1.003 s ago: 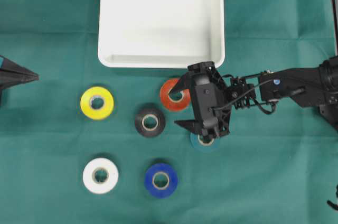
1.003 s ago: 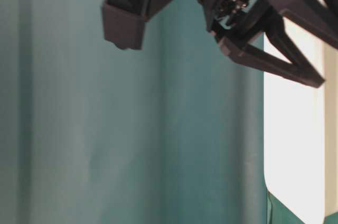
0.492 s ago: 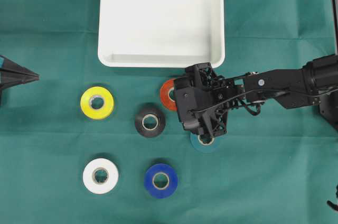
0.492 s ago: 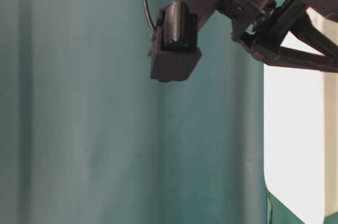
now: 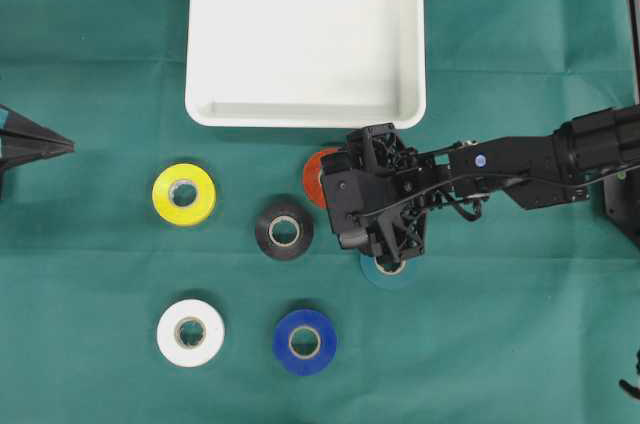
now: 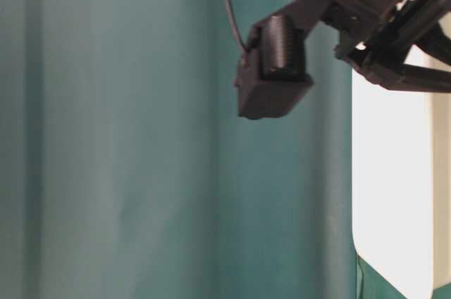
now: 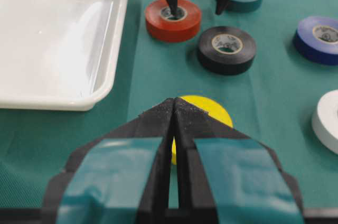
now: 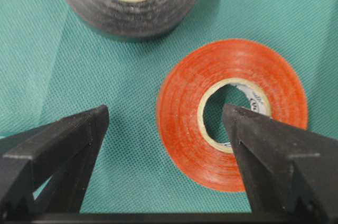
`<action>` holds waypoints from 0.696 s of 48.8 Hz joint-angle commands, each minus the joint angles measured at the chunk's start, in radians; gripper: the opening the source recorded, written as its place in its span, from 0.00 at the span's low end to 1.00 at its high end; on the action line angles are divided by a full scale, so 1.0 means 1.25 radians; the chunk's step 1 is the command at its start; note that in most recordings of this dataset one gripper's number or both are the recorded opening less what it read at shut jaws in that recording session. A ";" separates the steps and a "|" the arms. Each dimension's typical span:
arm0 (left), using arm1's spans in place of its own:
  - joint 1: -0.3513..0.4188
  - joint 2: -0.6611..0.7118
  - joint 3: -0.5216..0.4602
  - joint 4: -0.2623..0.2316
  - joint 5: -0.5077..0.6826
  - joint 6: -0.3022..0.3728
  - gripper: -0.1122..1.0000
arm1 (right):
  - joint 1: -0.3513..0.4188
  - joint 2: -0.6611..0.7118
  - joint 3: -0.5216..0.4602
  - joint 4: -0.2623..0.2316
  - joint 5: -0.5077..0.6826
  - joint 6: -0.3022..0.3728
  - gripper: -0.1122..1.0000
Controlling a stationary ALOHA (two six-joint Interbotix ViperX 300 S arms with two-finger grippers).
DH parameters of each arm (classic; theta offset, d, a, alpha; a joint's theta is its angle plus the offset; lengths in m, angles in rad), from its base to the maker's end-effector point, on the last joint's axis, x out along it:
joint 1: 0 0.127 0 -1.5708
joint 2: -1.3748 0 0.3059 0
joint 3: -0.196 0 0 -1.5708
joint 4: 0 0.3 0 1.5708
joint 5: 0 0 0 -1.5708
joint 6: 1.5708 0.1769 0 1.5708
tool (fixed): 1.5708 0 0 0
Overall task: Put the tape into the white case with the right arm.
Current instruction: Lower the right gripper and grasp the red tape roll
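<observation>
The white case (image 5: 305,39) lies empty at the back of the green cloth, also at the left in the left wrist view (image 7: 53,39). A red tape roll (image 5: 315,172) lies flat just in front of it. My right gripper (image 5: 342,204) points down over that roll and is open. One finger tip (image 8: 237,123) stands in the red tape's (image 8: 185,108) core hole. The other tip (image 8: 90,123) is over bare cloth outside the roll. The left wrist view shows the same straddle (image 7: 195,10) on the red tape (image 7: 173,20). My left gripper (image 5: 60,144) rests shut at the left edge.
Other rolls lie flat nearby: teal (image 5: 390,272) partly under the right wrist, black (image 5: 284,230), yellow (image 5: 183,194), white (image 5: 190,332) and blue (image 5: 304,341). The black roll (image 8: 132,2) sits close beyond the red one. The yellow roll (image 7: 211,109) lies just past the left fingertips.
The right gripper has tipped downward and shifted slightly left over the red roll, bringing its fingers down around one side of it. Its opening is unchanged. The left arm has not moved.
</observation>
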 commanded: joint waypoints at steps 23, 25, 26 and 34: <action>0.001 0.006 -0.007 -0.001 -0.002 -0.001 0.10 | -0.011 0.001 -0.013 -0.002 -0.026 0.000 0.70; 0.001 0.005 -0.006 -0.001 -0.002 -0.001 0.10 | -0.011 0.002 -0.013 -0.004 -0.026 0.000 0.70; 0.001 0.006 -0.006 -0.001 -0.004 -0.002 0.10 | -0.011 0.002 -0.013 -0.005 -0.026 0.000 0.69; 0.001 0.006 -0.006 -0.001 -0.004 -0.001 0.10 | -0.011 0.002 -0.015 -0.052 -0.020 0.000 0.45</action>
